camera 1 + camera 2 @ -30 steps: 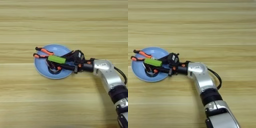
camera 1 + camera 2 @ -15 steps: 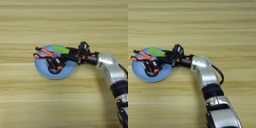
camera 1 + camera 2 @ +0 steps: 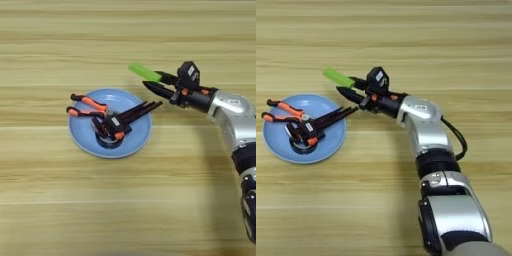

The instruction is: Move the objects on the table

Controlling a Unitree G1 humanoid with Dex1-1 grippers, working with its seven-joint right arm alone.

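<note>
I have the block (image 3: 144,73) pinched at one end between the two black fingers of my gripper (image 3: 159,83), which is closed on it and holds it off the plate (image 3: 82,142), up and to the right of the rim over bare table (image 3: 125,210). The block looks small, rigid and light, a smooth plastic bar I would guess, so a firm pinch across its narrow faces should do; taken at the end as it is now, it could pivot if I swing fast, so a grip nearer the middle would be steadier. Its long axis runs from the fingers up and to the left, free end pointing away from me and toward my left. The pliers (image 3: 88,106) lie in the plate's left half, orange handles pointing left and jaws toward the centre. The clamp (image 3: 120,121) lies across the plate on top of the plier jaws, its dark arms reaching up-right past the rim. Both look stiff and heavier than the block; I would take the pliers by the rubbery handles and the clamp by its body.
</note>
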